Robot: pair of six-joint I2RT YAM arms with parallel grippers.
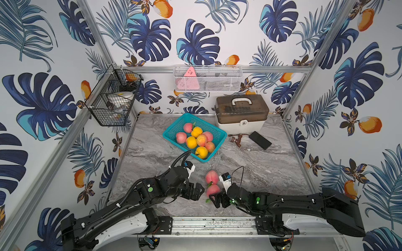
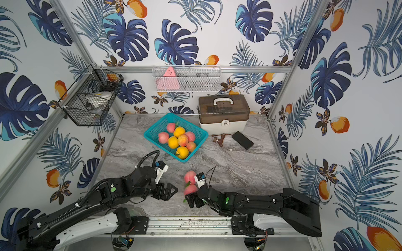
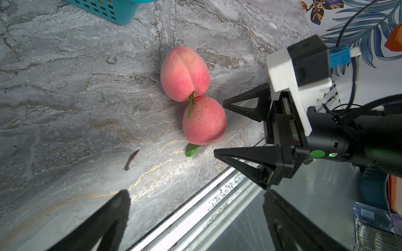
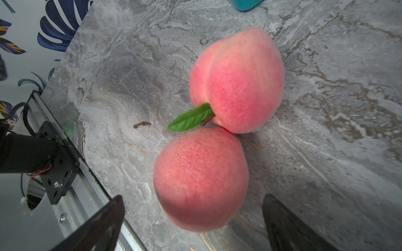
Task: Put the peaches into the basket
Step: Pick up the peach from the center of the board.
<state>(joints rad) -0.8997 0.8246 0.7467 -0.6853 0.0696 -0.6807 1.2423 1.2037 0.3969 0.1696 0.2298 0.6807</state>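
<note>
Right wrist: two touching peaches (image 4: 201,178) near table edge (image 4: 90,165); left jaws, right jaws spread.

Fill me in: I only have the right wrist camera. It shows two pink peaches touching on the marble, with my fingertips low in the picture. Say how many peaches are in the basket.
Observer: Eight peaches lie in the basket, counted in both top views. Your view catches only its corner.
Operator: Report the left gripper.
Observer: The left gripper is open and empty, beside the near peach, on the side opposite yours.
Operator: Check my own jaws from outside.
Observer: The left wrist camera shows the right gripper open, its tips right at the near peach but not closed on it.
</note>
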